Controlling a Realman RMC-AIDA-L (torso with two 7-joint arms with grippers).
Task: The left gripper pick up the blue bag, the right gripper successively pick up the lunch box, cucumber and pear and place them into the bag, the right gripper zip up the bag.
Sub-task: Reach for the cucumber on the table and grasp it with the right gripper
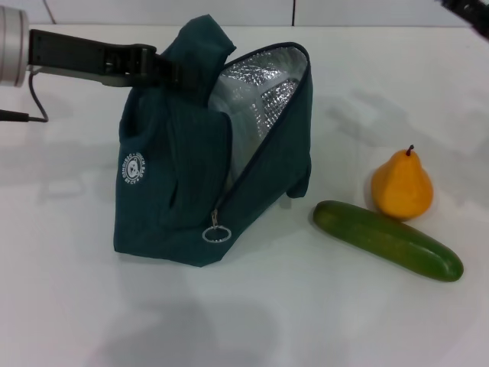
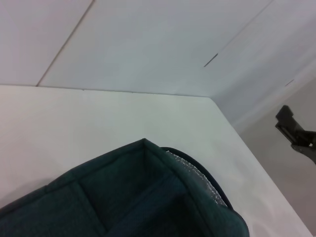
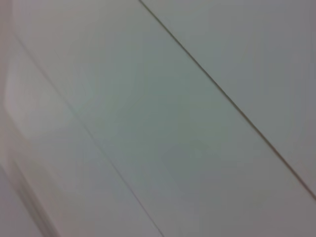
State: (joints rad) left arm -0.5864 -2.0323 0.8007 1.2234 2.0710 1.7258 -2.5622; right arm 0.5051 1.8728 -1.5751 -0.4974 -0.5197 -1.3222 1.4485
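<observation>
The blue bag point(image 1: 183, 176) stands on the white table, its mouth open and the silver foil lining point(image 1: 252, 99) showing. My left gripper point(image 1: 164, 69) reaches in from the left and is shut on the bag's top handle, holding it up. The left wrist view shows the bag's top edge point(image 2: 128, 197). The zipper's ring pull point(image 1: 216, 233) hangs low on the bag's front. To the right of the bag lie the cucumber point(image 1: 386, 239) and, just behind it, the upright pear point(image 1: 402, 187). The lunch box is inside the bag. My right gripper point(image 1: 467, 9) is raised at the far right corner, away from everything.
The white table point(image 1: 344, 321) ends at a pale panelled wall behind. A black cable point(image 1: 34, 99) loops under the left arm at the far left. The right wrist view shows only wall panels.
</observation>
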